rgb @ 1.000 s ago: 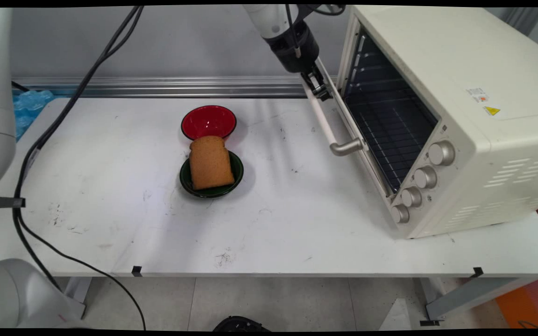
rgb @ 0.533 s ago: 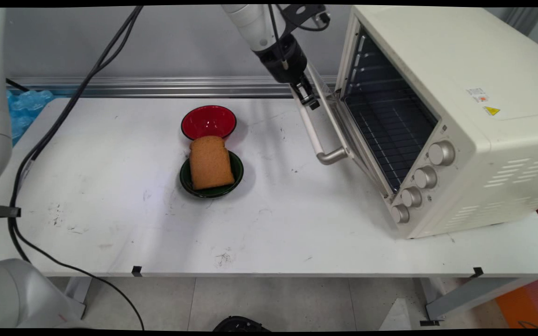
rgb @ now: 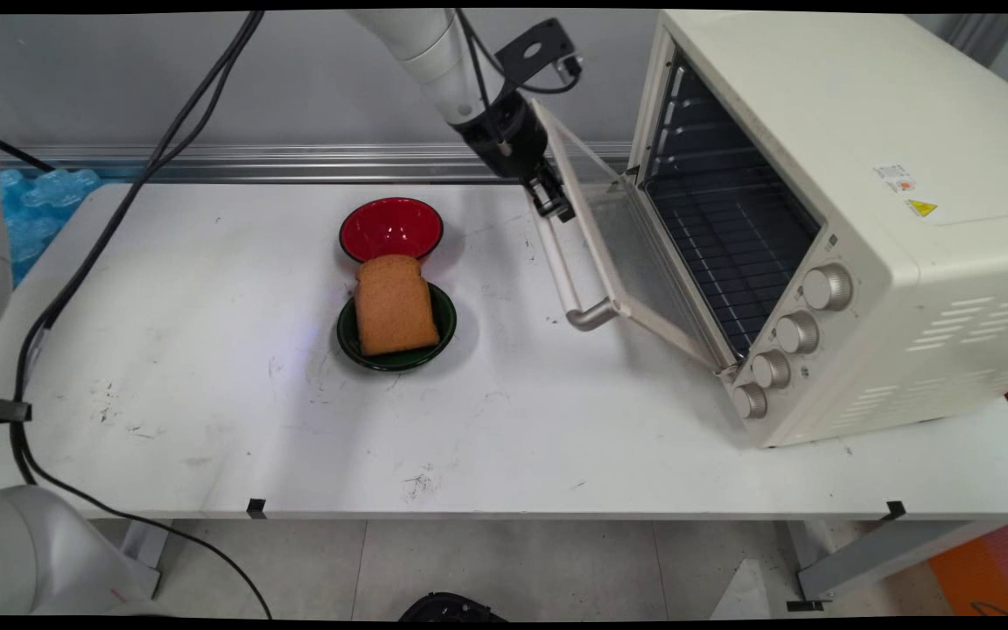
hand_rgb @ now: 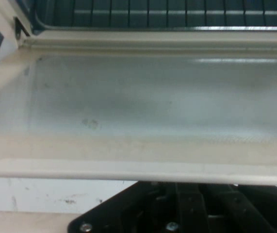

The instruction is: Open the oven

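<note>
The white counter carries a cream toaster oven on its right side, standing at an angle so that its open mouth faces left and near. Its glass door hangs partly down on the bottom hinge, held part-way by its handle, which the black pincer meets at the far end. The hand view shows the door's pane and the wire rack beyond it, and the pincer is shut. Left of the door, well apart from it, a slice of bread lies across a dark green bowl, overhanging its far rim. A red bowl sits just beyond, touching it.
</note>
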{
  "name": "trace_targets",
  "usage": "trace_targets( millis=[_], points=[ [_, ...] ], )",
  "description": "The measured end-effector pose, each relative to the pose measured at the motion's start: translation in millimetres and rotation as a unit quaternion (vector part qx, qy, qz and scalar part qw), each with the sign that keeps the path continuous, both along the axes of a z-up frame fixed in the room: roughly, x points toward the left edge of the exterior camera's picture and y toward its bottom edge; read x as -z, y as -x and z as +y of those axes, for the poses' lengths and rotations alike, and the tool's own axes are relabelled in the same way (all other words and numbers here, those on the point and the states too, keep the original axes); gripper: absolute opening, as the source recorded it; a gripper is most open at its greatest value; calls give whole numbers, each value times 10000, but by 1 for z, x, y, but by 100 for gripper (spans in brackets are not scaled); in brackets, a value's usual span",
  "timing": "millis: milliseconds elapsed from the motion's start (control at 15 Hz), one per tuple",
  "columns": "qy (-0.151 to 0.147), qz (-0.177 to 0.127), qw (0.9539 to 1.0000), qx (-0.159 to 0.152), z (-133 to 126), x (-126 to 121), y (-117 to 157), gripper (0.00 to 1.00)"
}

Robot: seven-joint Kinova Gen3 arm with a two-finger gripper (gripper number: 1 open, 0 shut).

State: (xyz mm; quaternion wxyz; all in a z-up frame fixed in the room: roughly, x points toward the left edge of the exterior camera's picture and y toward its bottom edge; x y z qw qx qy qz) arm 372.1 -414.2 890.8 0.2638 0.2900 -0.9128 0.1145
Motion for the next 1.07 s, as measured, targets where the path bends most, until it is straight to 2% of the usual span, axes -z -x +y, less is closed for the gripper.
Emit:
trace_targets(
  millis=[667, 1067],
  points=[
    [58, 20, 10000, 53, 14, 33, -32, 0],
    [159, 148, 9997, 110, 24, 39, -47, 0]
  ],
)
